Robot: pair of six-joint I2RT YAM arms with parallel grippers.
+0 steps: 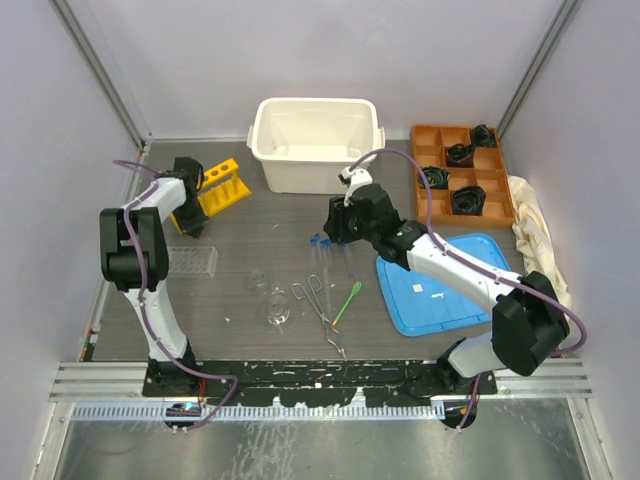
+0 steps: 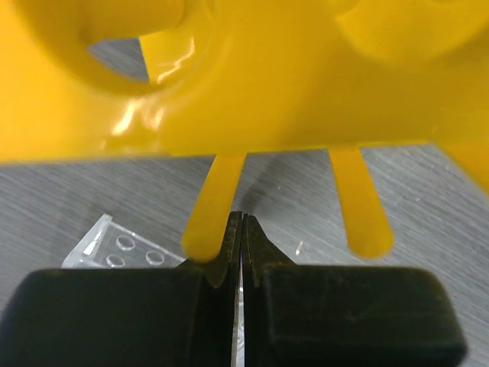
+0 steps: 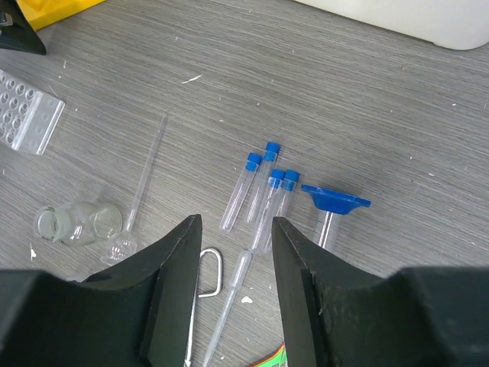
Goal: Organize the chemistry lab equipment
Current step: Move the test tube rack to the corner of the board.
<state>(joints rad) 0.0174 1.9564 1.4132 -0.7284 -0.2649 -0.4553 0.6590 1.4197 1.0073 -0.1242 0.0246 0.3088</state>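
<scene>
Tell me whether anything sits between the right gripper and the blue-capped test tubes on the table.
Nothing visible does. The right gripper hangs open above the blue-capped test tubes, with nothing between them. A clear pipette lies close by their lower ends and the blue-based cylinder lies just to their right, neither covering them.

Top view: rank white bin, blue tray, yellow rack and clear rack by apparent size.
Largest: white bin and blue tray, too alike to rank.
Then yellow rack, partly behind the left arm.
Smallest: clear rack.
</scene>
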